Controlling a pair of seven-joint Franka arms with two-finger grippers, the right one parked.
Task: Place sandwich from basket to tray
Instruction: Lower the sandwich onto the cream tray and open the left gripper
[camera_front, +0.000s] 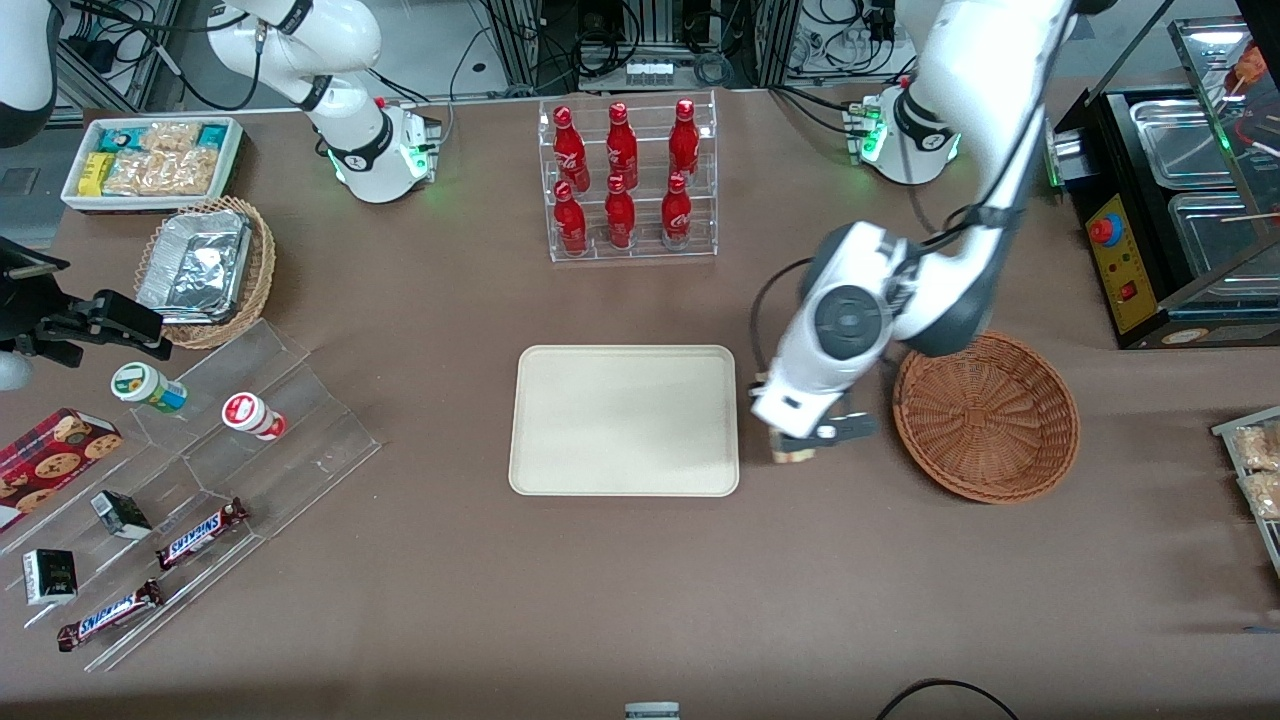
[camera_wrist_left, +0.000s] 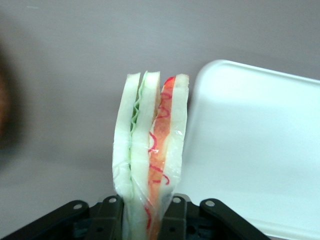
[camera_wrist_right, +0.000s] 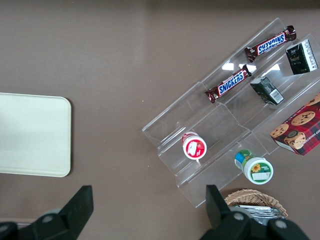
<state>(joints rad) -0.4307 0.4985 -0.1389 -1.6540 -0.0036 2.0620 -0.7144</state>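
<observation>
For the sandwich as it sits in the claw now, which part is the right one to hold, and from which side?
Across the two flat bread faces, near one end, as the claw holds the sandwich now, between the basket and the tray. The wedge is thin and stands on edge, so fingers pressing its broad sides clamp the layers together; pinching the filling edges would likely spread them.

"SNICKERS" on two chocolate bars (camera_wrist_right: 228, 85) on the clear stepped rack (camera_wrist_right: 215, 125).
</observation>
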